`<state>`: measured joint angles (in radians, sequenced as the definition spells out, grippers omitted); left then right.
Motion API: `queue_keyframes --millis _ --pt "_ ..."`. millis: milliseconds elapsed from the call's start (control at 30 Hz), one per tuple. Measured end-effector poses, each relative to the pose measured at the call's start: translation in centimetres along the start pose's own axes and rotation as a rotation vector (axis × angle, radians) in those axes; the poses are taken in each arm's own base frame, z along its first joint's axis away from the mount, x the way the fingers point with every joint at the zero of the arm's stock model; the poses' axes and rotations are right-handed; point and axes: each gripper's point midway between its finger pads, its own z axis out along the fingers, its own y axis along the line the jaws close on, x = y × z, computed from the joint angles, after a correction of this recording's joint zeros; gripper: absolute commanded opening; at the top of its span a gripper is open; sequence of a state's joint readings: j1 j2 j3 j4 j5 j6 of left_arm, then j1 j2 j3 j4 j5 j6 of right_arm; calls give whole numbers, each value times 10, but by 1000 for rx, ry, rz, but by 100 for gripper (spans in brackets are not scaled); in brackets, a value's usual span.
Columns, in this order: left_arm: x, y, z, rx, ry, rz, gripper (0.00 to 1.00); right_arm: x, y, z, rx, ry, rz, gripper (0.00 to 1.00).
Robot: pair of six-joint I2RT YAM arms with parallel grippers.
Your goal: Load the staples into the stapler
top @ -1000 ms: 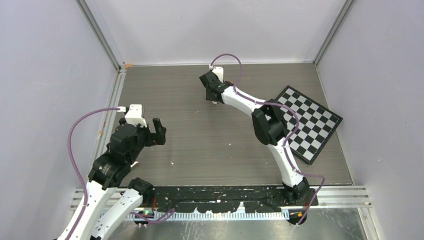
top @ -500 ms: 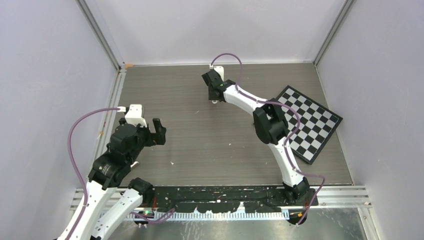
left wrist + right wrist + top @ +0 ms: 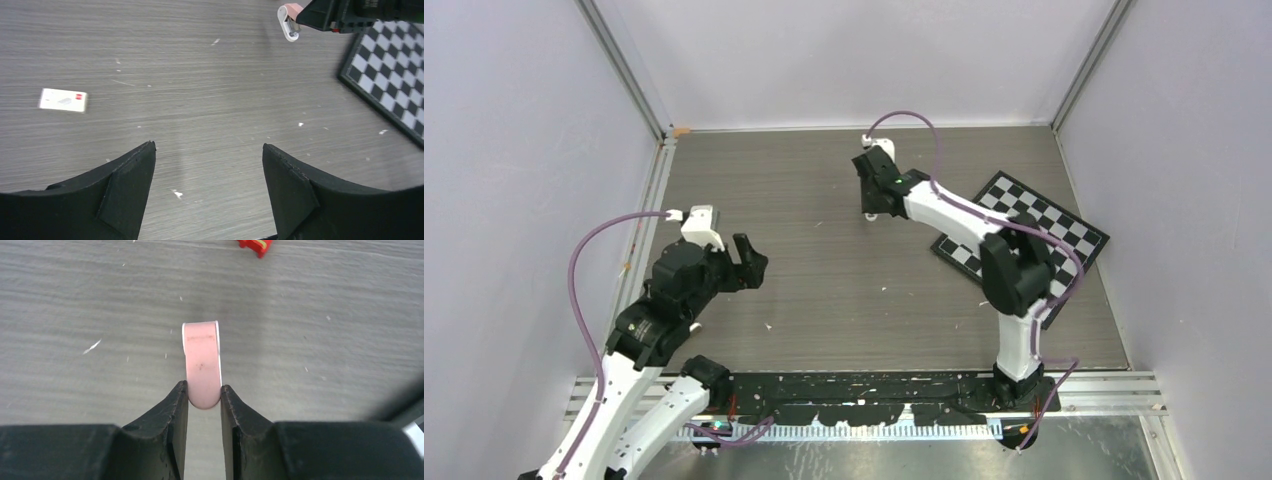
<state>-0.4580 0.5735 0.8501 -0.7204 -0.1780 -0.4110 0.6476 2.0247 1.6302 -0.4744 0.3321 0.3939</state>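
The staples most likely show in the left wrist view. Right gripper (image 3: 204, 390): clamped on a pink-and-white piece (image 3: 202, 352), frame centre. Left gripper (image 3: 209, 147): jaws apart, empty. The staples would likely handle light and brittle (strips snap along the glue line), so grip the long edges. White-and-red box (image 3: 62, 100), left of frame: printing unreadable.

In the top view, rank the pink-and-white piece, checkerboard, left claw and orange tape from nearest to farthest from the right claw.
1. The pink-and-white piece: pinched in the right claw itself.
2. The checkerboard: just to its right.
3. The left claw: well off to the near-left.
4. The orange tape: far-left corner.
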Motion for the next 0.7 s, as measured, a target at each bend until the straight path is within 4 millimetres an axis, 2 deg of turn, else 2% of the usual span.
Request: queue_keyframes --millis 200,367,500,633,700 --pt "8 -28 13 103 71 -131 74 -9 -17 -78 -74 -104 89 21" --pt "13 -52 28 182 127 -237 67 10 -24 -135 -175 -161 200 21" --pt "21 -72 44 259 167 -334 62 36 -18 -166 -273 -166 290 19" --pt "36 -88 58 329 215 -427 59 61 -12 -187 -356 -158 381 19" --pt "41 -97 63 356 240 -454 59 67 -10 -195 -384 -159 414 18"
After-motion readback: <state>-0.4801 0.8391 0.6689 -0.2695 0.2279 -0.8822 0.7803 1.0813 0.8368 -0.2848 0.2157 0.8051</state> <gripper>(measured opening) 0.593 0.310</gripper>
